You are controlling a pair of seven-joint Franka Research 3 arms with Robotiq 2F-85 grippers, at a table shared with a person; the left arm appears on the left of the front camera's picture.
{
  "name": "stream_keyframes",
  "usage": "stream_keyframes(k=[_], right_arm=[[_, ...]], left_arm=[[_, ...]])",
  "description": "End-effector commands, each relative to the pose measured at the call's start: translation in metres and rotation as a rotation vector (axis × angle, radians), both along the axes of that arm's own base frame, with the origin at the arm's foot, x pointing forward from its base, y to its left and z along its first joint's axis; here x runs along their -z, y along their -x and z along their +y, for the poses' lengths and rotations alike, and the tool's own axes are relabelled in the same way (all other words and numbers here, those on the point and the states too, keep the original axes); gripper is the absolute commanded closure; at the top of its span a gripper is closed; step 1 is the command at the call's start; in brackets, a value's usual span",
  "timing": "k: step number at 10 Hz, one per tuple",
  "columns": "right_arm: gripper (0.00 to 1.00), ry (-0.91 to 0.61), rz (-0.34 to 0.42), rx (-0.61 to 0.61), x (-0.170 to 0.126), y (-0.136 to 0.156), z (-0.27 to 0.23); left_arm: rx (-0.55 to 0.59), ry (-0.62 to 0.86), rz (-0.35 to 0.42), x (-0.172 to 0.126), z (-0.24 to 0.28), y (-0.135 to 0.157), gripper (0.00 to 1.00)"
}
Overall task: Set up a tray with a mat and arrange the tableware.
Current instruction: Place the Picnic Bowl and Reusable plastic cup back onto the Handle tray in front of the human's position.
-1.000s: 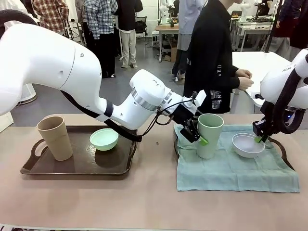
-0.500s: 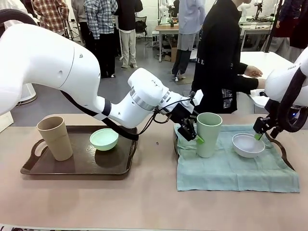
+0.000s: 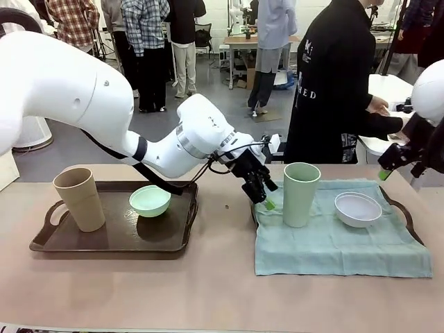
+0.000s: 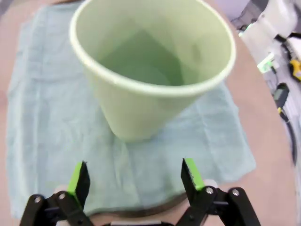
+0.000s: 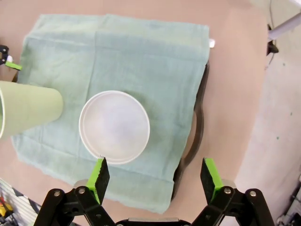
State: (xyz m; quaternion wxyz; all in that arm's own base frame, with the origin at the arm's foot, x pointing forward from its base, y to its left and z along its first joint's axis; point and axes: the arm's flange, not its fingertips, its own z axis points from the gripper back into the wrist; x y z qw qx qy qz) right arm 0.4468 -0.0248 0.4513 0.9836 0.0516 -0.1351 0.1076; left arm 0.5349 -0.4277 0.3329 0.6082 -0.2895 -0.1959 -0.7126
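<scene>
**Front view.** Two trays stand on the table (image 3: 222, 298). The right tray (image 3: 408, 216) carries the mat (image 3: 326, 243), spread flat (its near edge overhangs the tray rim). On the mat stand the pale green cup (image 3: 301, 195), upright at the left, and the white bowl (image 3: 358, 209), to its right and apart from it. The left tray (image 3: 111, 239), bare of any mat, holds the tan cup (image 3: 79, 199) at its left end and the mint green bowl (image 3: 150, 200) near its middle. All four vessels look empty. By this layout the task is judged essentially complete: mat laid, two pieces placed.

**Left wrist view.** The left gripper (image 4: 134, 172) has its jaws spread wide and grips nothing. The pale green cup stands just beyond the fingertips, clear of both pads, its interior empty.

**Right wrist view.** The right gripper (image 5: 155, 170) is likewise fully spread and empty-handed, well above the white bowl, which rests on the mat beside the tray handle (image 5: 195, 136).
</scene>
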Motion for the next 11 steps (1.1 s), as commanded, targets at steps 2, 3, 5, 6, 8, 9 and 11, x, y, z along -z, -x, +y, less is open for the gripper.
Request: stream_keyframes(k=[2, 3, 5, 6, 8, 9, 11], right_arm=[[0.0, 0.004, -0.011, 0.008, -0.017, 0.031, -0.006], [0.0, 0.016, -0.007, 0.004, -0.02, 0.034, -0.003], [0.0, 0.063, 0.006, -0.013, -0.024, 0.043, 0.007], [0.0, 0.079, -0.004, -0.021, -0.029, 0.046, 0.01], [0.0, 0.094, -0.005, -0.018, -0.031, 0.048, 0.012], [0.0, 0.099, -0.001, -0.013, -0.029, 0.047, 0.013], [0.0, 0.075, -0.012, -0.041, -0.034, 0.042, 0.008]], left_arm=[[-0.231, -0.294, 0.052, -0.084, 0.041, 0.041, 0.0], [-0.342, -0.389, 0.027, -0.111, 0.054, 0.054, 0.0], [-0.589, -0.544, -0.02, -0.162, 0.105, 0.082, 0.0], [-0.693, -0.631, -0.01, -0.179, 0.132, 0.092, 0.0], [-0.89, -0.701, 0.011, -0.214, 0.171, 0.126, 0.0], [-0.967, -0.703, -0.004, -0.227, 0.184, 0.144, 0.0], [-0.828, -0.658, -0.032, -0.209, 0.17, 0.108, 0.0]])
